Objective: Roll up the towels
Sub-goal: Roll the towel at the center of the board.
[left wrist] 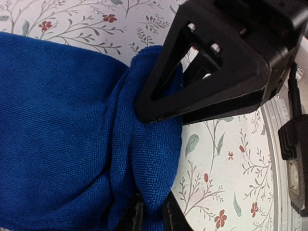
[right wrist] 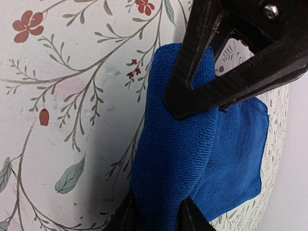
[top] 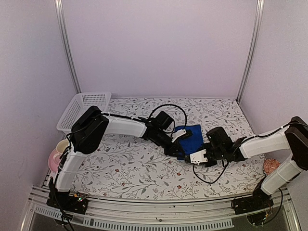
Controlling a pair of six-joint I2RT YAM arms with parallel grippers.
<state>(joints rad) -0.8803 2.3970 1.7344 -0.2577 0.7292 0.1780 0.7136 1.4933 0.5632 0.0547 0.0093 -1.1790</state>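
Left gripper (left wrist: 149,163), seemingly right gripper (right wrist: 163,161) too, low, outstretched, left tight on blue towel (left wrist: 57,125), right still closing on it.

No readable text, labels or numbers anywhere; blue towel (top: 191,136), basket (top: 82,107), floral tablecloth (top: 134,168) carry none.

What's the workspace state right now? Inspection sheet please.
Surface: floral tablecloth, lying flat.
Job's things: blue towel mid-table, near edge bunched; no green towel seen.
Clutter: white basket back left; cup at left edge; pinkish object by the right base.
Grippers: left gripper shut on the blue towel's bunched edge; right gripper closing on a fold of it.
Cables: black cable looping over the left arm; another under the right wrist.
Surroundings: pale walls, metal uprights.
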